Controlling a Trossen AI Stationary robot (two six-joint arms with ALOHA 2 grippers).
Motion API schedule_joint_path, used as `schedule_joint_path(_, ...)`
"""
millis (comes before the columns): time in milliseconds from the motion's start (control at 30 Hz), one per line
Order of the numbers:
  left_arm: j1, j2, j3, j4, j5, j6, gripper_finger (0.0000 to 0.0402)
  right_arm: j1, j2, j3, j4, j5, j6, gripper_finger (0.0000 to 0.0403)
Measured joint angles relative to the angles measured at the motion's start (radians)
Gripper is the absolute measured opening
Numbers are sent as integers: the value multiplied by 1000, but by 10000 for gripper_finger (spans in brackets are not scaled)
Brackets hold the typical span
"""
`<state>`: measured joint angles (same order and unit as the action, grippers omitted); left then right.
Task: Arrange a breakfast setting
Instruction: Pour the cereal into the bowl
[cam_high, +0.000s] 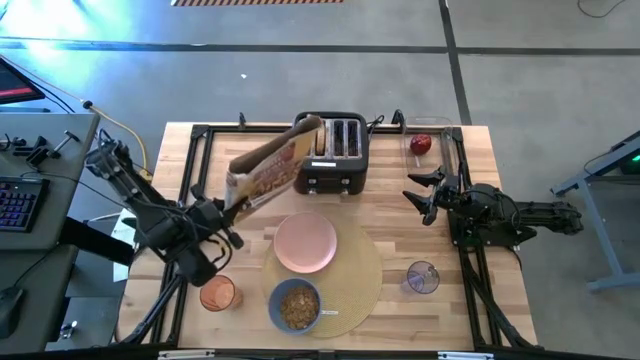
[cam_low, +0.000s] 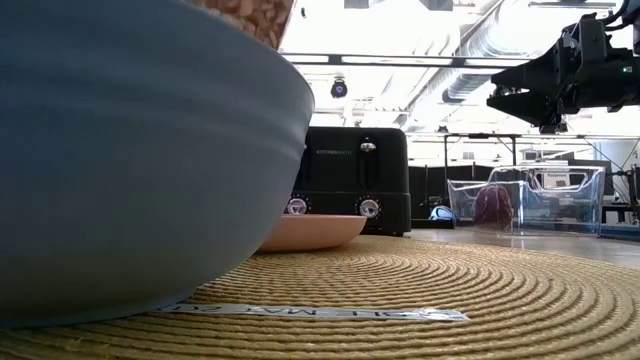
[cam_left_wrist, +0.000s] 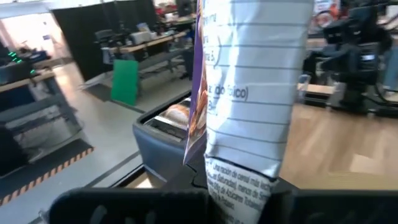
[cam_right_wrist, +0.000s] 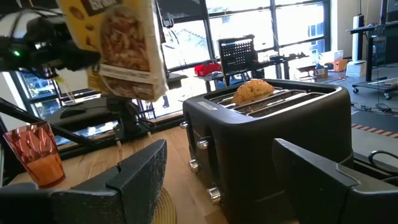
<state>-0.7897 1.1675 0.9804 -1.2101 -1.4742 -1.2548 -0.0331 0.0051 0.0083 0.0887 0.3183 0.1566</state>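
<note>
My left gripper (cam_high: 222, 218) is shut on the tall cereal box (cam_high: 270, 165), which slants up over the table's left part toward the black toaster (cam_high: 335, 152). The box also shows in the right wrist view (cam_right_wrist: 121, 50). A bagel (cam_right_wrist: 252, 90) stands in a toaster slot. The pink plate (cam_high: 305, 242) and the blue bowl (cam_high: 295, 305), which holds cereal, sit on the round tan placemat (cam_high: 355, 275). The orange cup (cam_high: 217, 293) stands left of the mat, the clear glass (cam_high: 422, 277) right of it. My right gripper (cam_high: 420, 195) is open and empty, right of the toaster. The spoon is out of view. My left gripper pinches the cereal box at its lower end (cam_left_wrist: 239, 186) between its two fingers, one on each broad face, with the narrow printed side toward the wrist camera. The fingers come about level from the table's left. The box is lifted clear and leans with its top toward the toaster; the side panel is creased just above the fingers.
The red apple (cam_high: 421, 145) lies in a clear bin (cam_high: 445, 140) at the far right corner. A white label strip (cam_low: 320, 312) lies on the mat beside the bowl. Bare wood lies between the toaster and the right arm.
</note>
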Motion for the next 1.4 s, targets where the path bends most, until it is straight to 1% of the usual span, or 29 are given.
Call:
schedule_joint_path(433,146,0,-194,1,-2,-247,5,0,0,0,0,0,0,284)
schedule_joint_path(633,208,1,-273,-1,44,-299,5,0,0,0,0,0,0,284)
schedule_joint_path(867,275,1,-335,10,51,-415,5,0,0,0,0,0,0,284)
schedule_joint_path(967,301,1,-371,45,52,-458,5,0,0,0,0,0,0,284)
schedule_joint_path(1233,375,1,-465,212,55,-461,5,0,0,0,0,0,0,284)
schedule_joint_path(1400,445,2,-511,303,53,-409,5,0,0,0,0,0,0,284)
